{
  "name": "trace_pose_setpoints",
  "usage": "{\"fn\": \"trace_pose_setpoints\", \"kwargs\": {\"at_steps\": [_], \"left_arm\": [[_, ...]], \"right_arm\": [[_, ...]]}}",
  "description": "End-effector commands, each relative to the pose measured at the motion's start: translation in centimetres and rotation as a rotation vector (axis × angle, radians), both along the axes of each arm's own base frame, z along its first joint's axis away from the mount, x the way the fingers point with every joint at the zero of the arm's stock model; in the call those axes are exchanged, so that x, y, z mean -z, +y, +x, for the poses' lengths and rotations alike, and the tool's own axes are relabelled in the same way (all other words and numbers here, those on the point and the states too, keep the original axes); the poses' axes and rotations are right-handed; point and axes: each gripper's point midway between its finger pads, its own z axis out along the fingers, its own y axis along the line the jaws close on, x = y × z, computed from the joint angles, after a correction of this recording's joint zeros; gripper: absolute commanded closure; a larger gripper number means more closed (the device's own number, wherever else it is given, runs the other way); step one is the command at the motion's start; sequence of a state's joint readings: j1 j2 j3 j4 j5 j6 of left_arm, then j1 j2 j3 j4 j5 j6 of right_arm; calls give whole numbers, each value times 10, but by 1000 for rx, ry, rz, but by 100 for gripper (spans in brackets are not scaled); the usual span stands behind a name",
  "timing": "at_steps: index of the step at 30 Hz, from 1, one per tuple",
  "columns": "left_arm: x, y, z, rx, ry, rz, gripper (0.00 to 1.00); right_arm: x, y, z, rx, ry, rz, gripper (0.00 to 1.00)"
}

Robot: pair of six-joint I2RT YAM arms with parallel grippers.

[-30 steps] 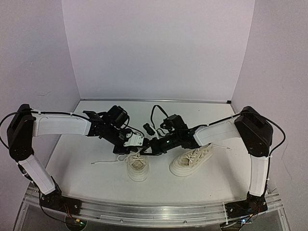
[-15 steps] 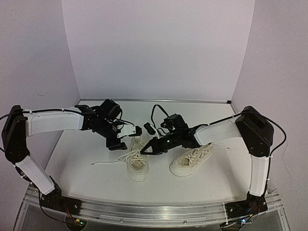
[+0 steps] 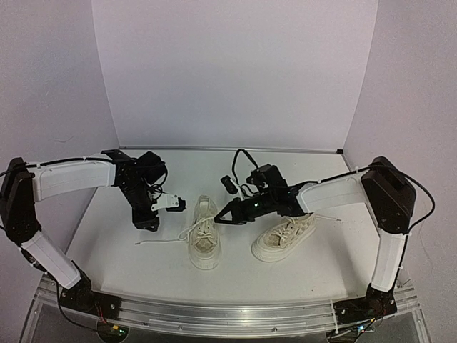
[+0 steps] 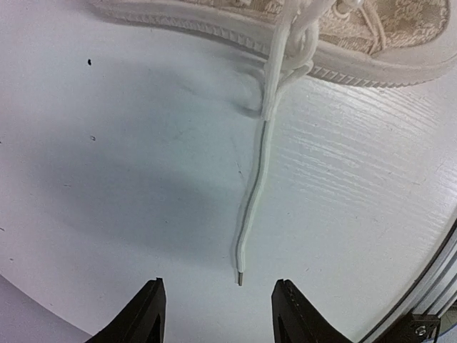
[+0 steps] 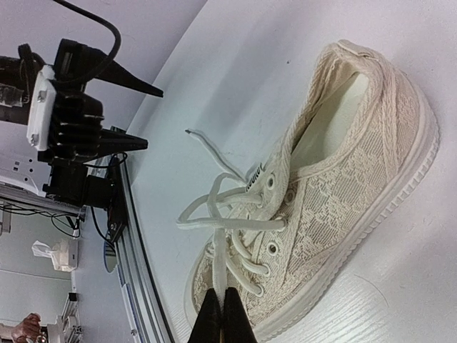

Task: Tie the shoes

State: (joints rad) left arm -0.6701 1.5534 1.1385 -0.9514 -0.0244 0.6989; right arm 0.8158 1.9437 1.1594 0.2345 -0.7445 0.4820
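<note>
Withdrawing left arm (image 3: 71,179), jaws parted, lace (image 4: 251,207) dropped

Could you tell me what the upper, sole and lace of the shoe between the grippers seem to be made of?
Upper: cream matte fabric, probably canvas; a lacy woven pattern shows. Sole: pale, likely rubber; ribbed strip along its edge. Lace: thin white cord, probably woven textile, dark tip.

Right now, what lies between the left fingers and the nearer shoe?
In the left wrist view, one loose white lace trails from the shoe across the table, its tip ending just short of the open left fingers.
</note>
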Motion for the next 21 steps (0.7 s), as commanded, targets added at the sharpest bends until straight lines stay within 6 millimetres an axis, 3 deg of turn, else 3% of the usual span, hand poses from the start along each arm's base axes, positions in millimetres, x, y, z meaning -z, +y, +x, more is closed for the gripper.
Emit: {"fn": "trace_pose_setpoints", "kwargs": {"at_steps": [1, 11, 21], "left_arm": [[26, 13, -5, -33, 94, 89, 52], [65, 29, -7, -70, 240, 202, 66], [85, 29, -12, -73, 309, 208, 79]], "right_arm": [[-21, -2, 2, 17, -38, 30, 100], [-20, -6, -2, 14, -36, 27, 100], [-22, -6, -3, 10, -38, 31, 100]]}}
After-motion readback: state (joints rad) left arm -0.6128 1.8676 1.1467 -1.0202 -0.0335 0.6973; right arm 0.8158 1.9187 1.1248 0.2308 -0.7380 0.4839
